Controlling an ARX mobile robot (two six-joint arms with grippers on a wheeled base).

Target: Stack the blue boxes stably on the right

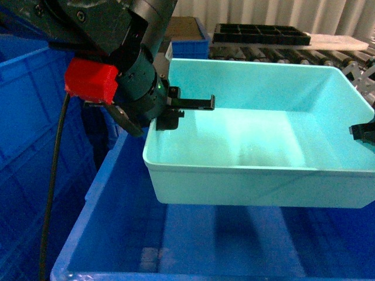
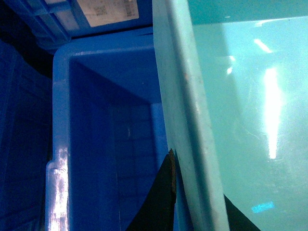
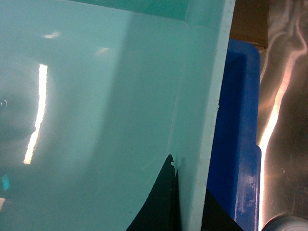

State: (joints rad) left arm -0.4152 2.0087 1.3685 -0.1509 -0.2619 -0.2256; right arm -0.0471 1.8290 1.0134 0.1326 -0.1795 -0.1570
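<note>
A light turquoise blue box (image 1: pixel 258 140) hangs level above a large royal-blue crate (image 1: pixel 117 234), held between both arms. My left gripper (image 1: pixel 170 114) is shut on the box's left wall, one finger inside and one outside. In the left wrist view the left gripper (image 2: pixel 197 192) straddles the rolled rim of the box (image 2: pixel 240 96), beside the crate (image 2: pixel 96 120). My right gripper (image 1: pixel 363 133) is shut on the right wall at the frame edge. The right wrist view shows the right gripper (image 3: pixel 190 192) clamping that wall of the box (image 3: pixel 96 96).
More royal-blue crates (image 1: pixel 29 117) stand at the left, one with a white label (image 2: pixel 108 10). A black divided tray (image 1: pixel 261 35) lies on a roller conveyor at the back. A black cable (image 1: pixel 53 175) hangs from the left arm. Shiny metal (image 3: pixel 284 96) lies right of the crate rim (image 3: pixel 238 120).
</note>
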